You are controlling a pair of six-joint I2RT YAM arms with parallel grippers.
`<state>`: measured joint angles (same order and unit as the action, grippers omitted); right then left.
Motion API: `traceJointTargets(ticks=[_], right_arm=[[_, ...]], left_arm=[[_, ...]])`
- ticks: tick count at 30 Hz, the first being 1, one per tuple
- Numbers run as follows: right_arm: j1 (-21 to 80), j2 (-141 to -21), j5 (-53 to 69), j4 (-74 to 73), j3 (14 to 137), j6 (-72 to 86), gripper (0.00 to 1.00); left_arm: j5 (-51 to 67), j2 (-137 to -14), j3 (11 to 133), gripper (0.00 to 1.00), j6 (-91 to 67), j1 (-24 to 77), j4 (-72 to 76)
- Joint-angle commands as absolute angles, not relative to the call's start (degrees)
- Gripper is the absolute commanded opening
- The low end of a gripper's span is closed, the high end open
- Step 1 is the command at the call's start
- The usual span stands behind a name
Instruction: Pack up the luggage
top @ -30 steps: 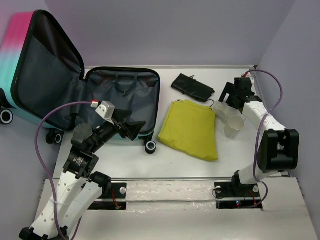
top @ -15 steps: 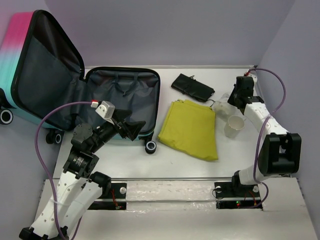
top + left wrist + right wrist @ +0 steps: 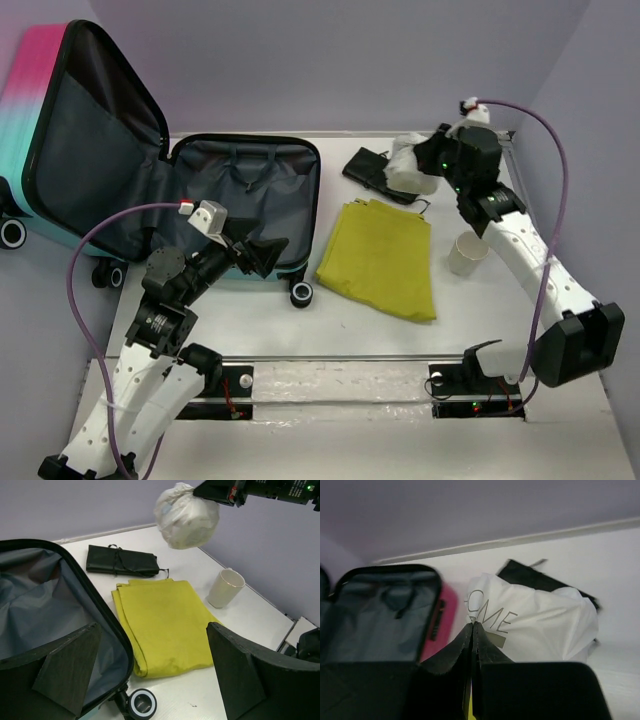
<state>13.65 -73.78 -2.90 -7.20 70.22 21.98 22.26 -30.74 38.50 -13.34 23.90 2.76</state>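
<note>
- While my right gripper hangs above the far right of the table, its fingers are pressed together, pinching the top of a white plastic bag; the bag dangles clear of the surface, over the right end of the black pouch as seen from above.
- Bag: crumpled; grey lettering on one face, perhaps "HOME", the wrist view being too soft to be sure; contents not discernible.
- Left gripper: fingers spread wide, holding nothing; poised over the near rim of the luggage.
- Luggage: far left of the table, open; lower half lying flat, dark grey lining upward; lid standing up to its left, pink-to-teal shell facing outward.
- Yellow folded cloth: lying flat between luggage and cup; just nearer to me than the pouch.
- Cup: pale, upright; right of the cloth, apart from it.
</note>
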Motion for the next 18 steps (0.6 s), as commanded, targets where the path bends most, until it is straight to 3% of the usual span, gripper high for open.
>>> traceJointTargets(ticks=[1,4,5,6,9,13,18], right_arm=[[26.8,-81.5,7.2,3.3,80.0,27.1,0.07],[31.7,-90.6,12.2,5.6,89.1,29.4,0.1],[33.2,-93.0,13.9,5.5,91.5,29.8,0.42],[33.2,-96.8,16.1,4.5,95.3,29.8,0.61],[32.1,-97.5,8.7,0.3,94.7,27.0,1.0],[25.9,-95.5,1.6,-5.4,89.0,25.0,0.97],[17.2,-97.1,-15.8,-14.2,84.3,22.2,0.89]], left_arm=[[16.4,-29.4,42.4,0.99,-13.2,23.3,2.8],[13.3,-28.0,42.2,0.99,-13.4,23.0,2.2],[11.8,-27.3,42.1,0.99,-13.4,23.0,2.2],[11.3,-27.1,41.9,0.99,-13.4,23.0,2.2],[11.3,-26.6,41.9,0.99,-13.4,22.9,2.1],[12.4,-26.5,41.7,0.99,-13.4,22.9,2.3],[12.9,-26.4,41.7,0.99,-13.5,23.0,2.4]])
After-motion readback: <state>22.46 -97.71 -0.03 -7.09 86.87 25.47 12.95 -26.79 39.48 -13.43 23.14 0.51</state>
